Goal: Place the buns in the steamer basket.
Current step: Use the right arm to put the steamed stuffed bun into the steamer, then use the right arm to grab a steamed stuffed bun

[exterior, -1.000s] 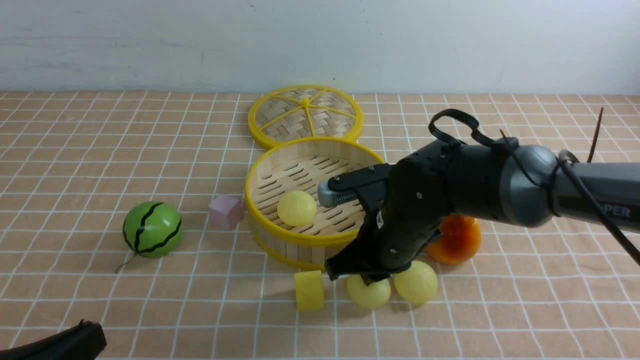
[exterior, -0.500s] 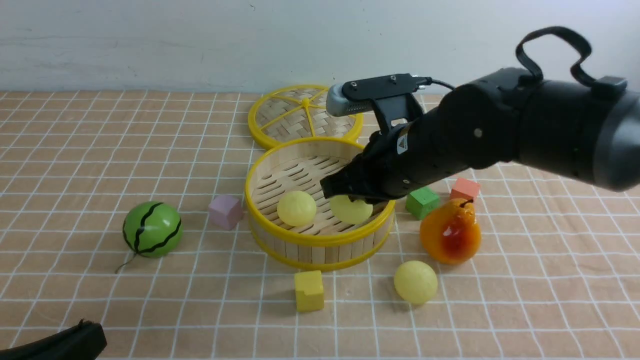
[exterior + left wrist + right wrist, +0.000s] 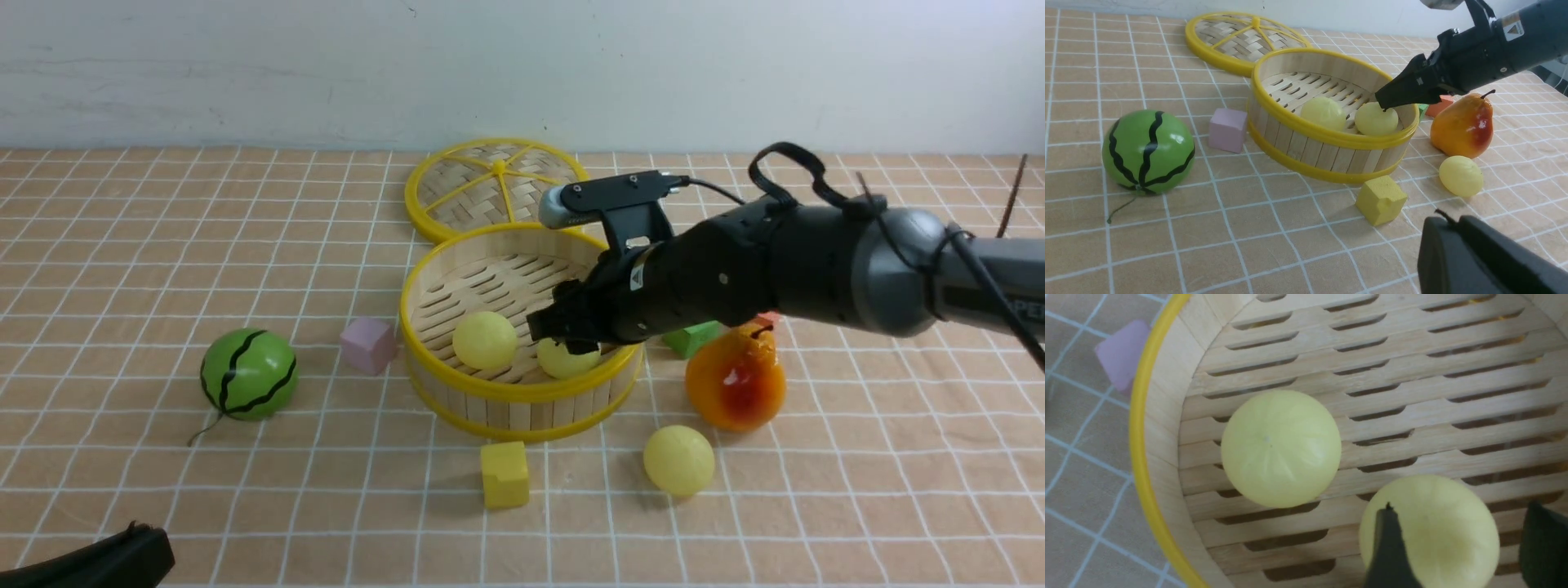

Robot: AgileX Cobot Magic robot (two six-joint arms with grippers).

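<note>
The steamer basket (image 3: 457, 385) stands mid-table and holds two buns: one (image 3: 485, 340) at its left and one (image 3: 562, 360) right beside it. My right gripper (image 3: 571, 333) hangs just over the second bun with its jaws open. In the right wrist view its fingers (image 3: 1388, 547) straddle that bun (image 3: 1437, 531), which rests on the slatted floor with a gap on one side. The third bun (image 3: 678, 460) lies on the table in front of the pear. My left gripper (image 3: 90, 559) is shut and empty at the near left corner, and it also shows in the left wrist view (image 3: 1451, 220).
The woven lid (image 3: 498, 188) lies behind the basket. A green watermelon ball (image 3: 249, 374) and a pink cube (image 3: 368, 345) are to its left. A yellow cube (image 3: 504, 474) is in front, and a pear (image 3: 736, 384) and green cube (image 3: 694, 336) are to its right.
My right gripper picked a bun up off the table in front of the basket, carried it over the rim, lowered it inside and opened. The bun now rests on the basket floor.
</note>
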